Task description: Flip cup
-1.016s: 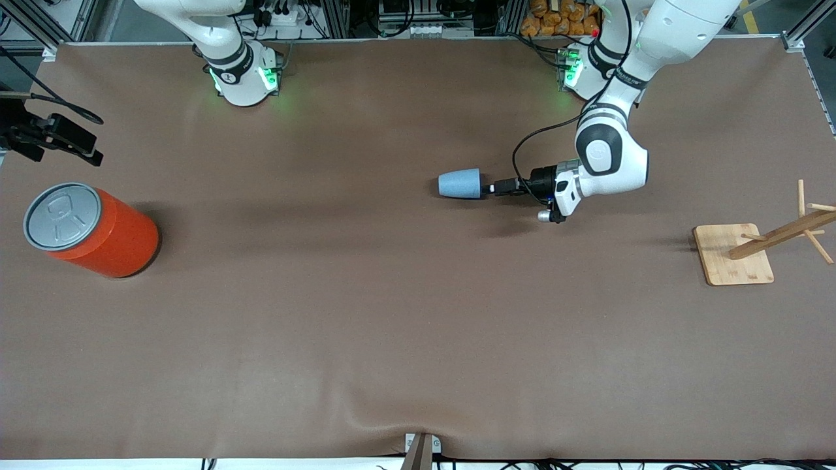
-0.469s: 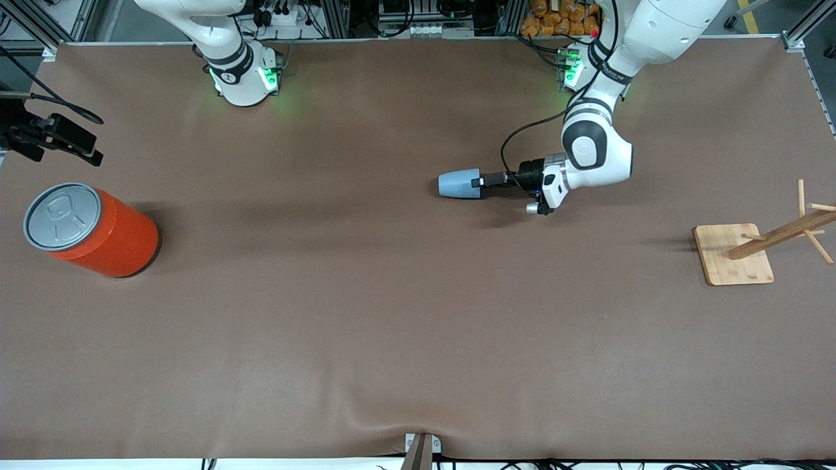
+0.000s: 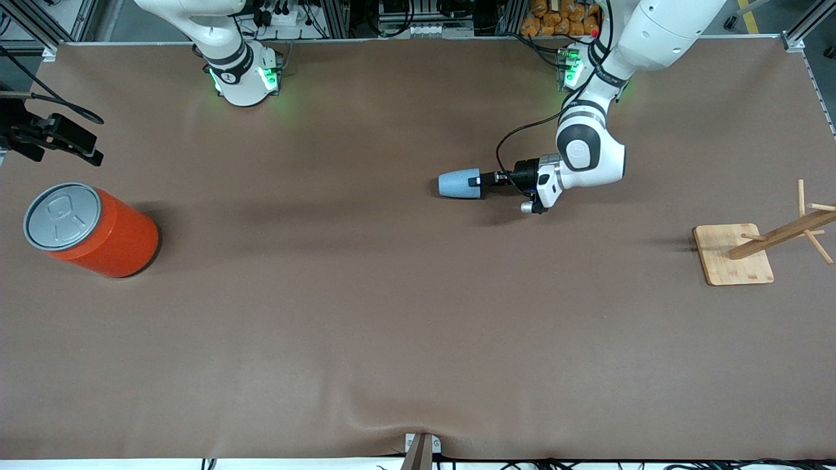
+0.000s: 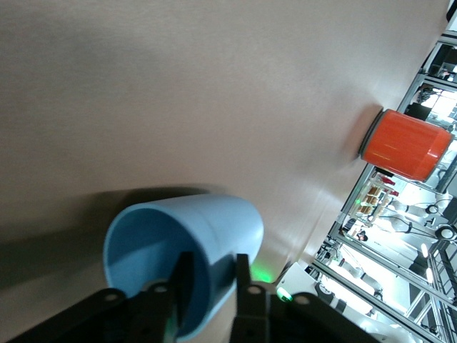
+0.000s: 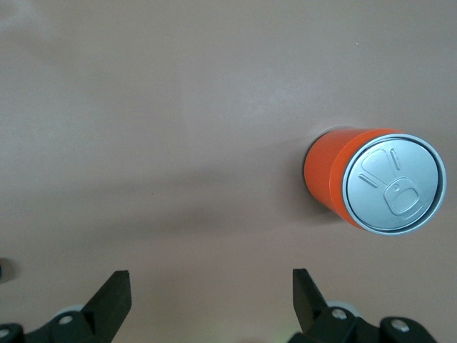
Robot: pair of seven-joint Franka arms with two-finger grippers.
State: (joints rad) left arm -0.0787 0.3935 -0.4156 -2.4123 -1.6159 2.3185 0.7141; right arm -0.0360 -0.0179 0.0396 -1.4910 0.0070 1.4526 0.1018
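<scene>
The light blue cup [image 3: 457, 183] lies on its side on the brown table mat, its open mouth toward the left arm's end. In the left wrist view the cup [image 4: 207, 221] shows its deeper blue inside. My left gripper [image 3: 481, 180] is low at the cup's mouth. Its fingers are open and straddle the rim wall, one finger [image 4: 183, 282] inside the cup and the other outside; a gap shows between the inner finger and the wall. My right gripper [image 5: 211, 275] is open and empty, high over the mat near the orange can; it is at the left edge of the front view.
A large orange can [image 3: 98, 232] with a grey pull-tab lid stands at the right arm's end, also in the right wrist view [image 5: 371, 182]. A wooden peg rack [image 3: 735, 254] on a square base stands at the left arm's end. My black right gripper hangs over the mat near the can.
My left gripper has moved toward the cup until its fingers straddle the rim. The cup has not moved. The right arm waits.
</scene>
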